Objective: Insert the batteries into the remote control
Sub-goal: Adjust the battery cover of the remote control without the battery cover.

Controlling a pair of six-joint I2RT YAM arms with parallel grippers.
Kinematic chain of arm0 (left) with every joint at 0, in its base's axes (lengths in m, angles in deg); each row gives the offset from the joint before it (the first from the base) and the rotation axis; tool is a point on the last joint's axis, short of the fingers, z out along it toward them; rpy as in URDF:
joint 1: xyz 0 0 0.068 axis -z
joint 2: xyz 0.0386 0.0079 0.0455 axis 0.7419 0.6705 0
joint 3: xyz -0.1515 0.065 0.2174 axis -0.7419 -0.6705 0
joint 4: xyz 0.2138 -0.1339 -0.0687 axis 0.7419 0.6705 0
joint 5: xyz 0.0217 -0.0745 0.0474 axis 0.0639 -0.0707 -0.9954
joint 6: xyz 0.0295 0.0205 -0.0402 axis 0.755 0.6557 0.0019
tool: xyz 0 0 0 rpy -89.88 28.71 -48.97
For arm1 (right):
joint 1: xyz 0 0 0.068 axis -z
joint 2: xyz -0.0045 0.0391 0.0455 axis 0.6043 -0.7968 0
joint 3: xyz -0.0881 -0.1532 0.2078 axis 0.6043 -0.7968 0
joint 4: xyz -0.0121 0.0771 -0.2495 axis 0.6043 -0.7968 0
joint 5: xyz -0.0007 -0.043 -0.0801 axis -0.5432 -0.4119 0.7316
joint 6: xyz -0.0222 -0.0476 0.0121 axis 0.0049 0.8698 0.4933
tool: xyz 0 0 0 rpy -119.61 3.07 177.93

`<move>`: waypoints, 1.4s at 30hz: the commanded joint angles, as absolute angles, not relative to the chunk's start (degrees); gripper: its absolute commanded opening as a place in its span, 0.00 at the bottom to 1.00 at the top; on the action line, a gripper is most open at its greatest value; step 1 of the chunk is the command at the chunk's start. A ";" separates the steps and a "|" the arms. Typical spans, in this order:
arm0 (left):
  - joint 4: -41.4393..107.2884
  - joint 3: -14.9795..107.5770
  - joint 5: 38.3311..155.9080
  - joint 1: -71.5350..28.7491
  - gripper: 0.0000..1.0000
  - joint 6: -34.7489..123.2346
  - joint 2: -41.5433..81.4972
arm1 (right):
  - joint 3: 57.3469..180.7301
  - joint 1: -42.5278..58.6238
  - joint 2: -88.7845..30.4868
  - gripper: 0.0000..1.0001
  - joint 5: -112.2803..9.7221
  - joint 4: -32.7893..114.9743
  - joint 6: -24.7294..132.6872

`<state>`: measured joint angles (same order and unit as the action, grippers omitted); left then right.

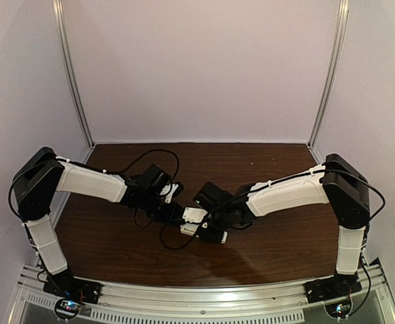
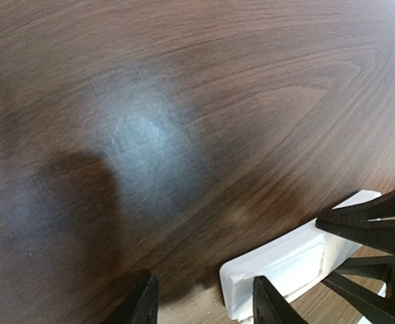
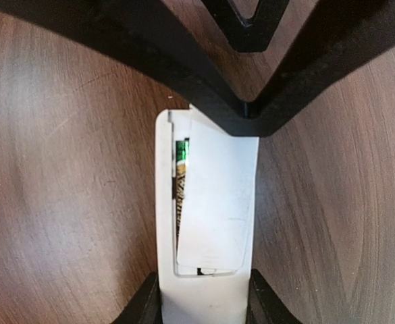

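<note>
Loading seems to us nearly done: one gold-and-green cylindrical battery (image 3: 181, 182) sits in the slim white plastic remote control (image 3: 162, 202), its thin white cover plate (image 3: 217, 202) askew and unlatched, the remote clamped by the right gripper (image 3: 204, 291) at mid-desk (image 3: 62, 169), the left gripper (image 2: 204, 300) spread, empty.

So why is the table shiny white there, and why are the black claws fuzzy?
Left wrist: light glares off the table as a pale patch, shadow beside it; the left fingers, very close, blur. Right wrist: they blur too up top; the remote is sharp.
</note>
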<state>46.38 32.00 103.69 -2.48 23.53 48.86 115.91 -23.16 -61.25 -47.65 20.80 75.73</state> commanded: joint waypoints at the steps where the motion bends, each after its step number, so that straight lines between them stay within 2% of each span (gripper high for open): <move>1: 38.85 36.36 108.40 0.27 0.48 23.36 49.69 | 116.32 -23.73 -65.58 0.04 -44.78 25.19 76.21; 33: 37.38 38.02 106.49 0.27 0.51 24.73 49.30 | 116.11 -23.74 -65.66 0.04 -45.43 25.55 75.91; 34: 37.17 37.98 106.56 0.27 0.51 24.71 49.35 | 116.00 -23.73 -65.54 0.07 -45.47 25.66 75.79; 39: 36.83 37.60 106.75 0.20 0.51 24.24 49.10 | 114.79 -23.66 -64.23 0.35 -45.66 27.23 75.04; 42: 36.55 37.07 106.73 0.05 0.51 24.01 48.36 | 113.56 -23.61 -62.67 0.44 -45.80 28.62 74.73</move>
<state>45.33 34.57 100.19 -2.81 24.82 49.43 115.43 -23.36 -61.10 -46.99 21.48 75.73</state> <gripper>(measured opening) 0.508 0.406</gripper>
